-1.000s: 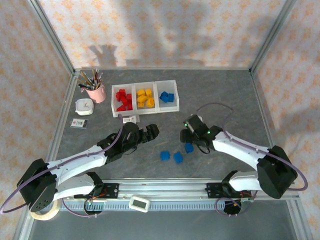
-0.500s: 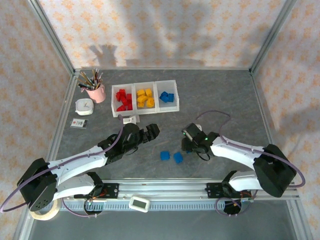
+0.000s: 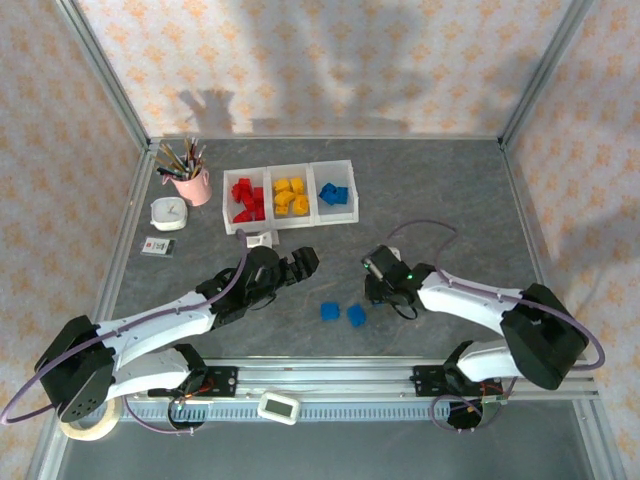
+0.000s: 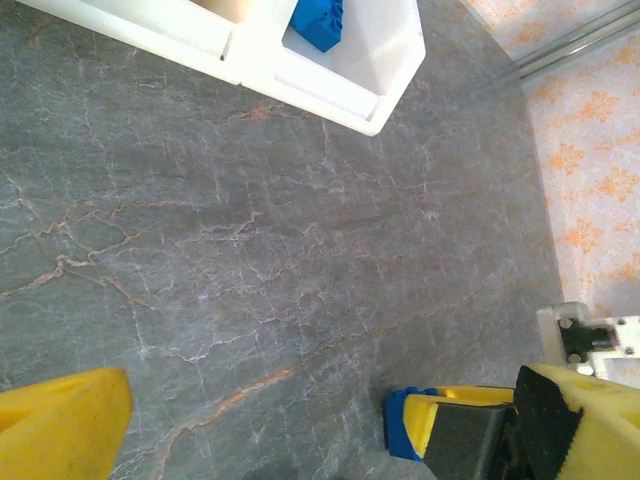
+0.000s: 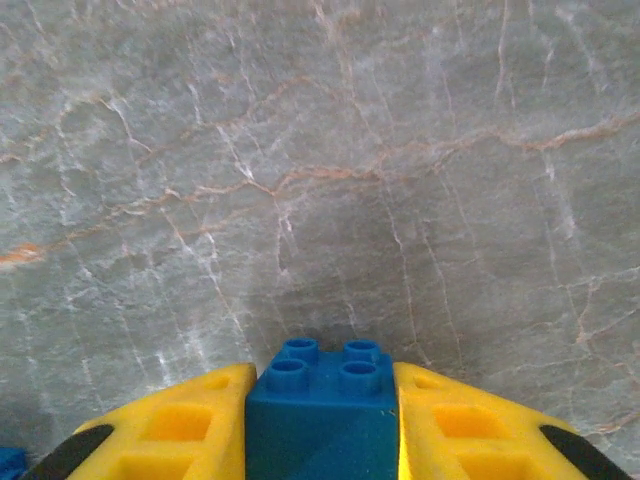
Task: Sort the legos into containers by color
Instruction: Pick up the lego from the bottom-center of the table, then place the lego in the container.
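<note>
The white three-bin tray (image 3: 290,227) holds red legos (image 3: 246,200) on the left, yellow legos (image 3: 290,196) in the middle and blue legos (image 3: 334,193) on the right. Two blue legos (image 3: 342,313) lie loose on the grey table. My right gripper (image 3: 381,288) is down at the table just right of them, shut on a blue lego (image 5: 322,400) held between its yellow fingers. My left gripper (image 3: 303,261) hovers open and holds nothing. In the left wrist view its fingers (image 4: 62,420) stand wide apart, a blue lego (image 4: 398,437) peeks from behind the right one, and the tray's blue bin (image 4: 372,72) is ahead.
A pink cup of pencils (image 3: 192,182), a small white clock (image 3: 168,213) and a card (image 3: 157,247) sit left of the tray. A small white piece (image 3: 262,239) lies just in front of it. Metal frame posts and patterned walls bound the table.
My right gripper has dropped forward and left onto the third loose blue lego, which is now covered and held between its fingers. The left arm has stayed put.
</note>
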You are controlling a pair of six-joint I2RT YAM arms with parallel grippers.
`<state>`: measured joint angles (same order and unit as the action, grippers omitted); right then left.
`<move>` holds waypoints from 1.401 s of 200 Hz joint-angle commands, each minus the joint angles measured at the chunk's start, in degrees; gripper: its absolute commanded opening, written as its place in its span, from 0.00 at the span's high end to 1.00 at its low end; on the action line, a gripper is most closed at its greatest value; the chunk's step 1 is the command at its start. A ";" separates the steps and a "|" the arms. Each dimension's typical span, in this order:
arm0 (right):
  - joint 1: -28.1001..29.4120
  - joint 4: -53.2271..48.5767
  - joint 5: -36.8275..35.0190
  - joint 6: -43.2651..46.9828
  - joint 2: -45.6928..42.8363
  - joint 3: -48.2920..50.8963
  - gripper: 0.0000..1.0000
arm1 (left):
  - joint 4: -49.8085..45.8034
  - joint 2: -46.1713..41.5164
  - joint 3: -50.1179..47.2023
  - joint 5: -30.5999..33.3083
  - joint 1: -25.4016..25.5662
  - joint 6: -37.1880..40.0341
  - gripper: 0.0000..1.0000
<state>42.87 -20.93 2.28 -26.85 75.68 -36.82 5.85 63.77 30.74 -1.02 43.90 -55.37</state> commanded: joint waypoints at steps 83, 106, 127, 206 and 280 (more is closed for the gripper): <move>-5.39 4.76 -5.36 8.92 12.66 -27.44 0.67 | -5.28 -0.93 8.43 0.40 -7.48 8.24 0.01; -7.53 5.38 -5.21 11.06 21.88 -36.95 0.67 | -5.63 -0.41 9.63 -0.38 -9.88 9.52 0.01; -8.74 4.24 -4.57 12.79 29.58 -45.44 0.67 | -6.10 0.33 10.38 -0.61 -11.34 10.42 0.01; -10.45 -0.91 -4.86 16.39 48.59 -68.40 0.53 | -4.70 3.50 10.85 -3.44 -14.72 11.52 0.01; -10.44 1.08 -4.14 17.00 39.00 -60.52 0.44 | -4.27 4.00 11.33 -4.87 -15.16 11.45 0.01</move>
<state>32.47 -20.14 -1.74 -10.39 122.13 -100.86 1.52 67.29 40.34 -4.43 29.19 -44.86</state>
